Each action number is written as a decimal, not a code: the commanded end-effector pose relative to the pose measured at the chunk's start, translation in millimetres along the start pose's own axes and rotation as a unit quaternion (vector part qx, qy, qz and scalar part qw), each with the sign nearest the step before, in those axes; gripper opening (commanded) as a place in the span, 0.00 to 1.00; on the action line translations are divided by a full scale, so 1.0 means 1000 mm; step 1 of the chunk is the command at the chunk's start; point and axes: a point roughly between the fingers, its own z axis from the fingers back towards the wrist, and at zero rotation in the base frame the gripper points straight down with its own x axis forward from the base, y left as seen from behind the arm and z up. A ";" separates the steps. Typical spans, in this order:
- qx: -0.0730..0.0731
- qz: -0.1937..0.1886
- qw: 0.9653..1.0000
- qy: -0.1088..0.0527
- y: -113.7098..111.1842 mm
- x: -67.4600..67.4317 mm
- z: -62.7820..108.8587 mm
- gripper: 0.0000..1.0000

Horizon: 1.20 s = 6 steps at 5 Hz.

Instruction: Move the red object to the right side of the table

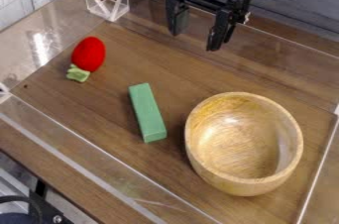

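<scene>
The red object (87, 54) is a small rounded toy fruit with a pale green leafy end, lying on the left part of the dark wood-grain table (199, 69). My black gripper (196, 28) hangs over the back middle of the table, pointing down, well to the right of and behind the fruit. Its two fingers (219, 32) stand apart with nothing between them. It touches no object.
A long green block (146, 111) lies near the middle of the table. A large wooden bowl (244, 143) fills the front right. Low clear acrylic walls (106, 2) edge the tabletop, with a folded clear piece at the back left.
</scene>
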 end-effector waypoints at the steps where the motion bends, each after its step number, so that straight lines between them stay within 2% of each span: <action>1: 0.001 -0.008 1.000 0.017 0.008 -0.007 -0.006 1.00; 2: 0.003 0.022 1.000 0.013 0.035 -0.016 -0.014 1.00; 4: 0.010 0.048 0.999 -0.015 0.135 -0.015 -0.024 1.00; 5: 0.009 0.048 0.998 -0.026 0.166 -0.012 -0.031 1.00; 6: 0.001 0.054 0.998 -0.032 0.178 -0.004 -0.040 1.00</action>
